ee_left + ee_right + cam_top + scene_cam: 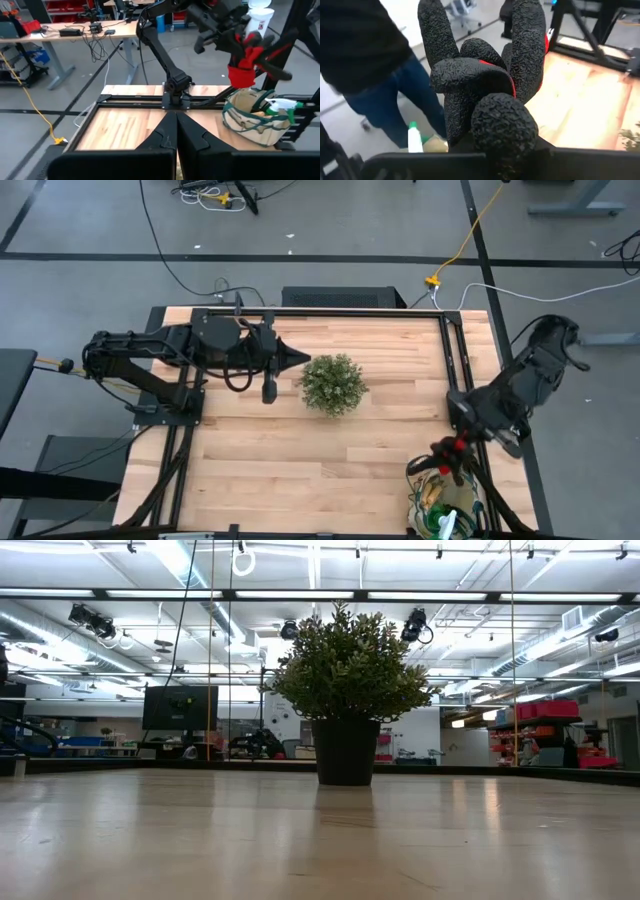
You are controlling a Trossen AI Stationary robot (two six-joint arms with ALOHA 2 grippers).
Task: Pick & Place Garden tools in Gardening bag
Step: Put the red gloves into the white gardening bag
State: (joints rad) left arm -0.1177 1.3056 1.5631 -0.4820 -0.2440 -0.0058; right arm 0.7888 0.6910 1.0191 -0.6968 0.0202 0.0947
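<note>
My right gripper [452, 448] is near the table's near right corner, shut on a pair of red gloves with black textured fingers [485, 90], above the beige, green-trimmed gardening bag [428, 480]. The gloves [243, 67] hang over the bag [250, 122], which rests on the table and holds a green spray bottle with a white part [279, 104]. My left gripper [292, 358] is shut and empty at the far left, pointing at the plant. Other tools show in the bag. My right gripper holds the red gloves [240, 75], which hang down below it, lifted clear above the bag's open top. In the right wrist view the gloves' black fingers [520, 55] fill the picture and hide the fingertips, so which part is held cannot be told.
A round bushy green plant [334, 384] in a dark pot [346, 752] stands mid-table, just right of my left gripper. A person in jeans [395, 95] stands beyond the table near the bag. Bare wood lies between the plant and the bag.
</note>
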